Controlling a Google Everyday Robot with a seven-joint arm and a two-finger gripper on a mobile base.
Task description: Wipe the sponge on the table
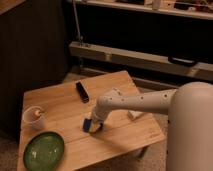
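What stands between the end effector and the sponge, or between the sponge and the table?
Nothing visible. The end effector holds the sponge against the table near its middle. The black bar, cup and green plate lie apart from it.

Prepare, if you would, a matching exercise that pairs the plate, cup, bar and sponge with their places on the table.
Things:
1. plate
2. cup
3. bar
4. sponge

Places:
A. in the gripper, at the middle of the table
B. near left corner
C. left edge, behind the plate
D. towards the far edge, lying flat

Pairs: 1-B, 2-C, 3-D, 4-A
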